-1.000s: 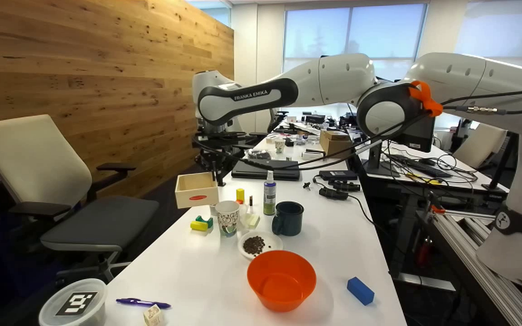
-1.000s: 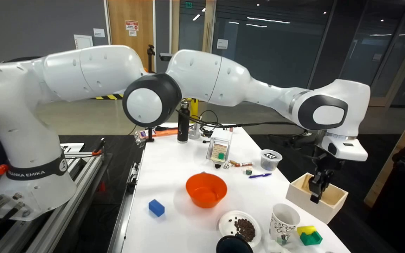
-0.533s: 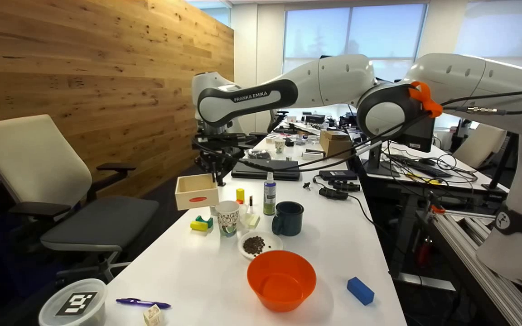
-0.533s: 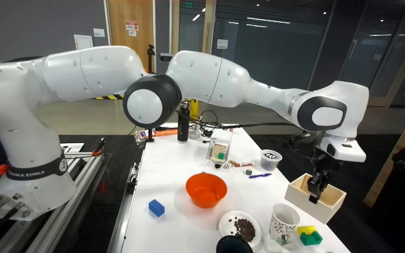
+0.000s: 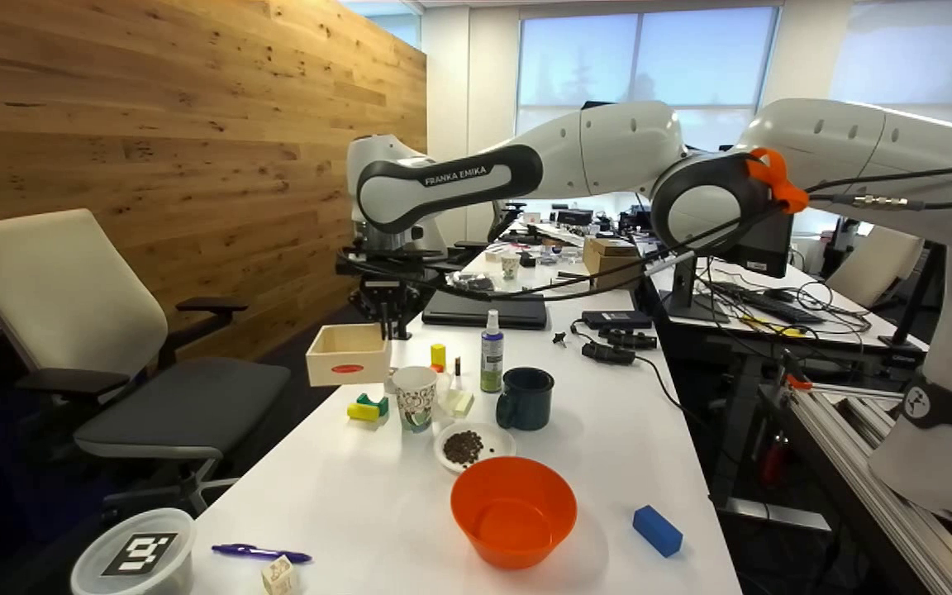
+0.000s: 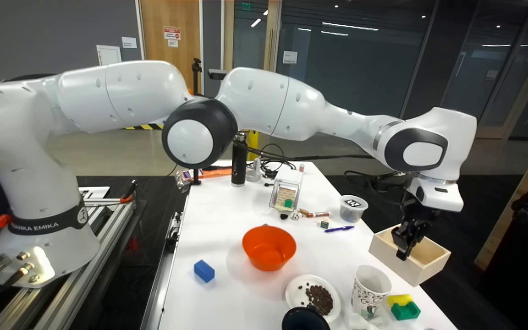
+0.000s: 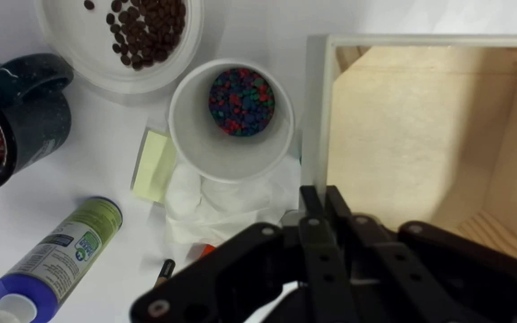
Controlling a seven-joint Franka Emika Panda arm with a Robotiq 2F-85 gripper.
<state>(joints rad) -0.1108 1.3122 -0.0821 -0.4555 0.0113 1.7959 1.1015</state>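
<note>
Gripper (image 7: 322, 190) is pinching the box (image 5: 326, 373) by the top of one side wall; fingers (image 7: 311, 197) are sitting narrow, one inside, one outside, wall between them.

Box is hanging at the long edge of the table (image 5: 360, 512), on the side of the chair (image 5: 178, 409), and looking partly past the edge in both exterior views. Can't tell clearance.

Look: box is showing pale wood, thin straight walls, open top, right-angled shape. Grain is showing inside, a shadow band is crossing the floor in the wrist view. A red oval (image 5: 348, 368) is marking one outer wall. Box is hanging roughly level.

Around it: in the wrist view the cup (image 7: 231, 152) is standing just beside the box wall, coloured bits (image 7: 242, 102) covering its bottom. Plate (image 7: 70, 45) with beans (image 7: 151, 36), mug (image 7: 38, 121) and spray bottle (image 7: 61, 260) are sitting further off.

Vs half a second ago: box is sitting further left in both exterior views. Oval side is facing its camera more squarely, and lower in that picture. Arm (image 6: 273, 103) is riding slightly lower. Bright patch (image 6: 41, 266) is now glowing on the robot's base (image 6: 39, 238). Bowl (image 5: 513, 512), blue block (image 5: 658, 531), plate and mug are staying put.
</note>
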